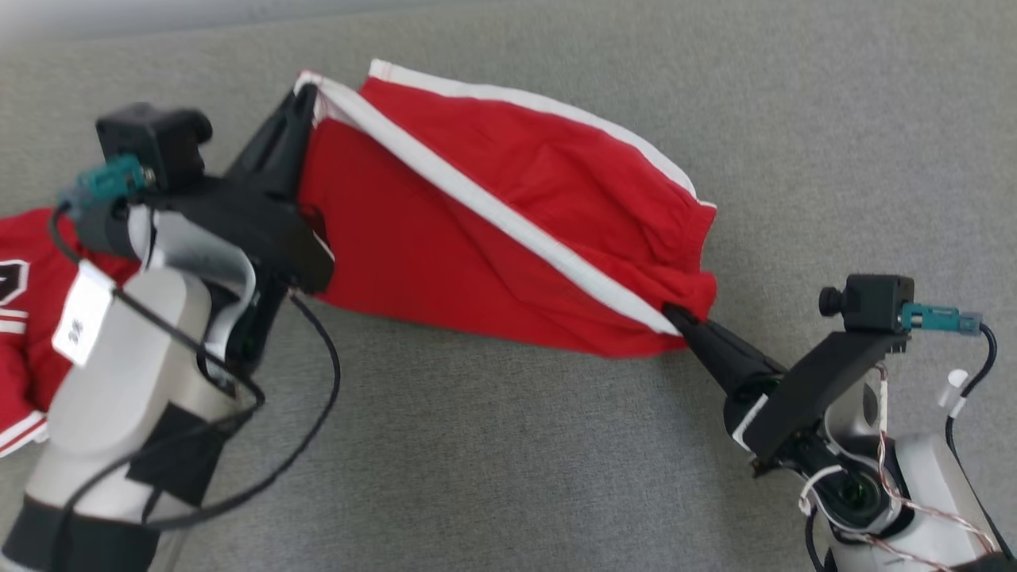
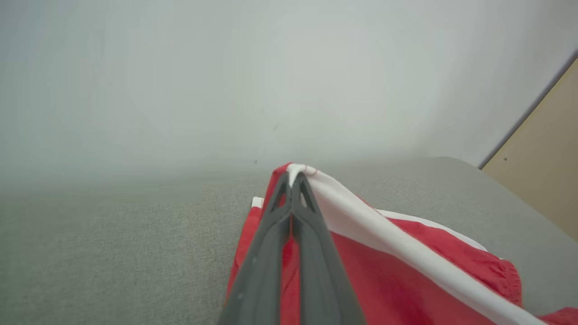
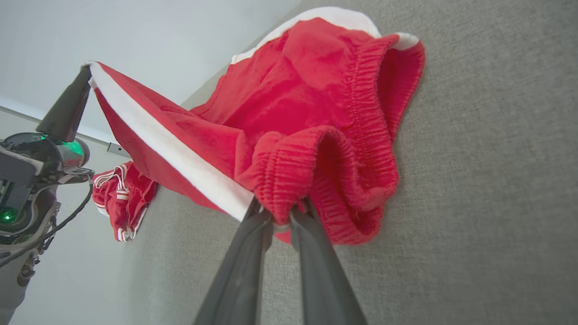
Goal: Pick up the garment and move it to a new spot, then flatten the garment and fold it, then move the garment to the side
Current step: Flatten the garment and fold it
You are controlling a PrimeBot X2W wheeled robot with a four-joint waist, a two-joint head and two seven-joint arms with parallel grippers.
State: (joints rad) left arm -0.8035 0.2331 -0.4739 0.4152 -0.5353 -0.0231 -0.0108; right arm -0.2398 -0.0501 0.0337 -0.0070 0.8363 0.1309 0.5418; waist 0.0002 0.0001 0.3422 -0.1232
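Note:
The garment [image 1: 493,214] is a pair of red shorts with white side stripes, stretched between my two grippers above the grey surface [image 1: 508,445]. My left gripper [image 1: 306,91] is shut on the hem corner at the white stripe, which the left wrist view shows as the garment [image 2: 406,271] pinched at the left gripper [image 2: 293,178]. My right gripper [image 1: 674,311] is shut on the elastic waistband; in the right wrist view the bunched garment [image 3: 307,104] hangs from the right gripper [image 3: 281,212]. The far leg rests on the surface.
A second red garment [image 1: 20,318] with white trim and a printed number lies at the left edge, behind my left arm, and shows again as a red garment [image 3: 122,198]. A beige panel [image 2: 542,167] stands beyond the surface at the right of the left wrist view.

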